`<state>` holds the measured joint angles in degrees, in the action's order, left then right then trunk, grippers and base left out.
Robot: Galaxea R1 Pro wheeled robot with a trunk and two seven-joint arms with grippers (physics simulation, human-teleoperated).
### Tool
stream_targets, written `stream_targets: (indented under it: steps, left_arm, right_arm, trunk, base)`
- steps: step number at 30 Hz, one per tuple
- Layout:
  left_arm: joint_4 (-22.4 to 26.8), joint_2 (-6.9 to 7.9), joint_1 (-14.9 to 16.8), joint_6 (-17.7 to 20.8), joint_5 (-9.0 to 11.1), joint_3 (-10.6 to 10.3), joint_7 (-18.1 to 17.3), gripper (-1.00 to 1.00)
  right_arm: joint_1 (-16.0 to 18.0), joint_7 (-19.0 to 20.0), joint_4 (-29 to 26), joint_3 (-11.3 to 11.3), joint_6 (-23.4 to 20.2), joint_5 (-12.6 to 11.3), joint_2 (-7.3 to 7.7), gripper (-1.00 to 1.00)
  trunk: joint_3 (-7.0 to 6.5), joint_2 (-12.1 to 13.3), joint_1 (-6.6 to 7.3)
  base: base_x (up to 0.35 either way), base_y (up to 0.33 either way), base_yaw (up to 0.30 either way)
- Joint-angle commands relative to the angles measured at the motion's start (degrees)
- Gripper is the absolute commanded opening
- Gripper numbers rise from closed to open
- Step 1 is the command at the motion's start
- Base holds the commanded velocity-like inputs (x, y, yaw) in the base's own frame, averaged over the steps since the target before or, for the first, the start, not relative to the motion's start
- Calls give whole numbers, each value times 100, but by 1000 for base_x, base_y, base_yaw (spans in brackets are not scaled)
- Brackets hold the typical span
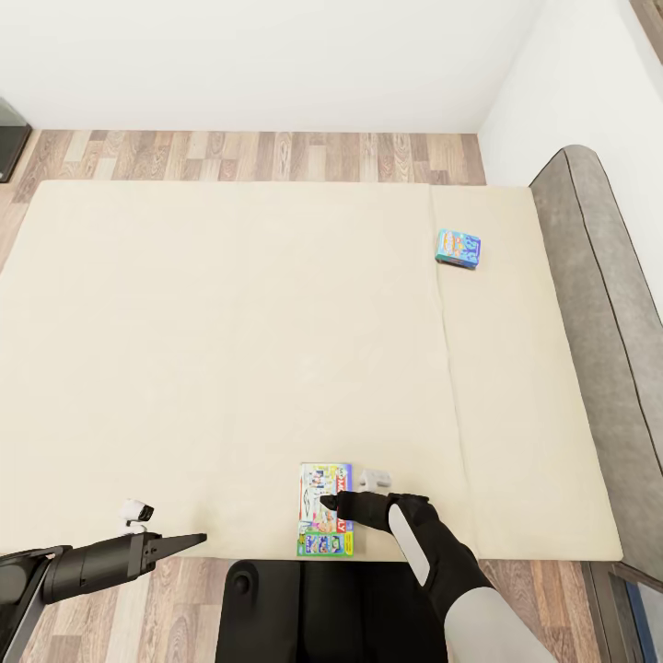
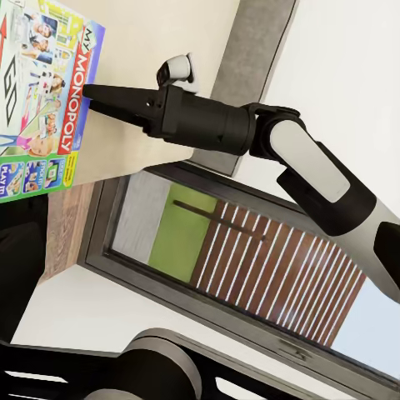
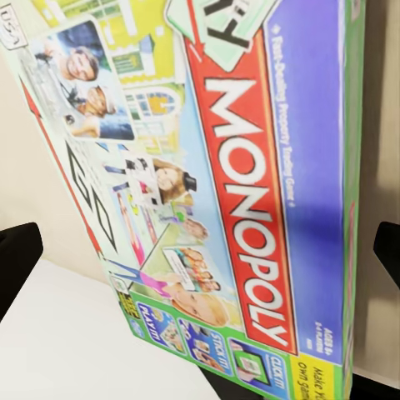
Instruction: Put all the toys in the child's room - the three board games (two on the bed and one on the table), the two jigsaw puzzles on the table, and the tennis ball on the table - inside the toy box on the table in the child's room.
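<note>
R fingers [image 3: 18, 267] spreading wide astride Monopoly board game [image 1: 325, 509] on bed [image 1: 230, 322], not gripping; L fingers [image 1: 180, 543] lying wide open.

R arm comes up from lower right of head view, white forearm then black wrist, bent inward toward centre. R claw [image 1: 330, 502] points left, low and level; its two black fingertips [image 3: 18, 258] sit wide apart at opposite edges of R wrist view, so jaws are spread, nothing between them gripped. L arm reaches in from lower left, black, roughly level. L claw [image 1: 189, 542] points right, fingers spread apart but seen side-on as one taper
</note>
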<state>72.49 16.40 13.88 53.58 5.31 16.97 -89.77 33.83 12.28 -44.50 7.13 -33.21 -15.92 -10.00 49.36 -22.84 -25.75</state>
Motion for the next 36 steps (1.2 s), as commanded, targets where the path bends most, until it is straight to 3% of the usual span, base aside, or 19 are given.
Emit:
stream_targets:
  steps: [1, 7, 9, 12, 17, 26, 36]
  left_arm:
    - [2, 2, 1, 59, -4, 0, -23, 100]
    - [2, 1, 1, 57, -4, 0, -23, 100]
    - [-7, -64, 1, 43, 9, -9, -23, 100]
    - [-7, -44, 9, 28, -6, 89, 19, 100]
    - [-7, -80, 9, 25, -8, 108, 9, 100]
    - [-7, -90, 9, 29, -12, 89, 10, 100]
    - [-7, -93, 9, 29, -13, 88, 7, 100]
  right_arm:
    - [1, 5, -6, -2, -27, -3, 0, 100]
    - [1, 3, -6, -2, -27, 0, 0, 100]
    - [9, 5, 1, 29, 38, -49, 0, 100]
    - [-19, 99, -96, 126, 135, -119, 0, 100]
    - [-18, 57, -153, 194, 67, 159, 0, 100]
    - [-17, -4, -147, 99, -96, -127, 0, 100]
    - [-17, -29, -155, 98, -115, -131, 0, 100]
  trunk:
    - [6, -9, -3]
    - [6, -9, -3]
    - [6, -9, -3]
    - [6, -9, -3]
    - [6, -9, -3]
    - [6, -9, -3]
    - [6, -9, -3]
  base:
    - [0, 0, 0]
    - [0, 0, 0]
    - [0, 0, 0]
    - [0, 0, 0]
    - [0, 0, 0]
    - [0, 0, 0]
    - [0, 0, 0]
